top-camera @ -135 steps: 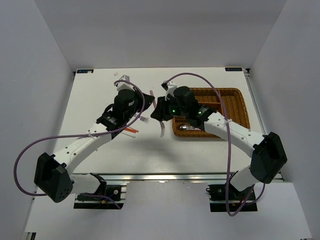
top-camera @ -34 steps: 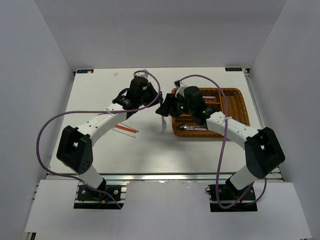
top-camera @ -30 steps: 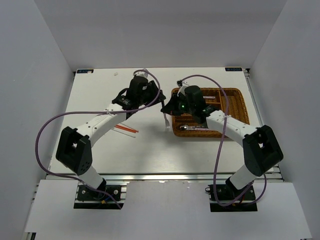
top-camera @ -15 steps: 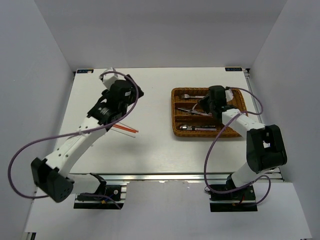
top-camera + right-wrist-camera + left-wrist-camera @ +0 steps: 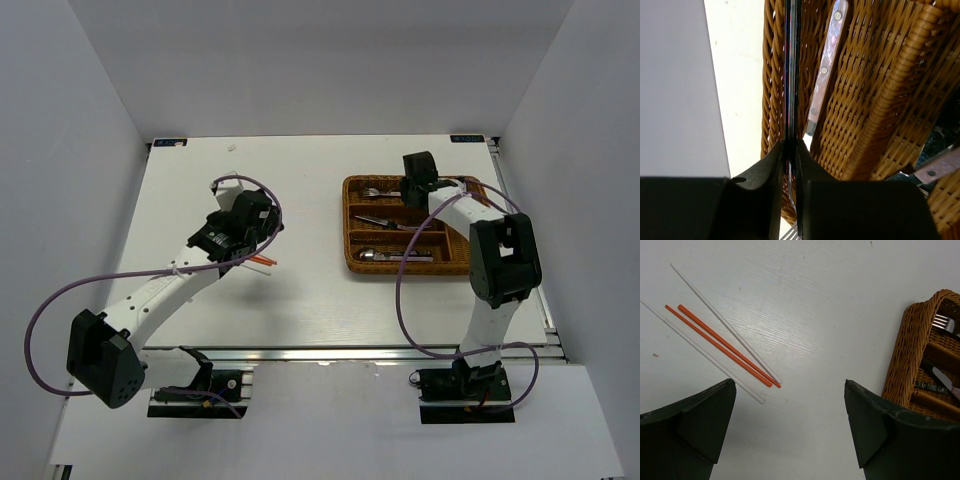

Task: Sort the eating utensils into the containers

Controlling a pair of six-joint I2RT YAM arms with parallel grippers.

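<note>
My right gripper [image 5: 791, 145] is shut on the thin dark handle of a fork [image 5: 791, 75], edge-on over the far section of the wicker tray [image 5: 865, 100]. Its tines show below the jaws. A pink-handled utensil [image 5: 826, 65] lies in that section beside it. In the top view the right gripper [image 5: 418, 180] hangs over the tray's [image 5: 348, 232] far side. My left gripper [image 5: 789, 390] is open and holds nothing, above the table right of two orange chopsticks [image 5: 725, 345] and two white chopsticks [image 5: 726, 326]. In the top view the left gripper [image 5: 250, 225] is just above the chopsticks [image 5: 262, 262].
The tray holds a fork [image 5: 372, 191] in its far section, a knife [image 5: 385, 222] in the middle one and a spoon [image 5: 375, 255] in the near one. The tray's left wall [image 5: 912, 355] stands to the right of my left fingers. Grey walls enclose the table.
The two grippers met at mid-table with a fork. The left one opened and drew back left over the chopsticks. The right one carried the fork to the tray's far section.
</note>
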